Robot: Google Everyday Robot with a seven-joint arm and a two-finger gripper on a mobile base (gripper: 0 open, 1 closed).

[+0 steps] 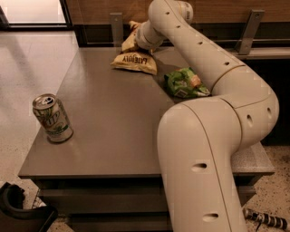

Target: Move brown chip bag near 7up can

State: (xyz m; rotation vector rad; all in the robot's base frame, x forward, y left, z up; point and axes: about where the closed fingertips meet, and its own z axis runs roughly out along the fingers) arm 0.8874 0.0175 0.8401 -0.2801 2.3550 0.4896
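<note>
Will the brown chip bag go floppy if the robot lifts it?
Probably floppy: the brown chip bag looks crinkled and puffy, so likely light and apt to sag. Its flat lie on the table suggests sliding, not rolling. The pincer is by it, at the far edge.

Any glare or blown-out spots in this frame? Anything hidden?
Camera view: the floor at top left is washed out white. The 7up can has a highlight on its metal top. The table shows no glare. The gripper, at the far edge by the brown chip bag, is mostly hidden behind the arm.
</note>
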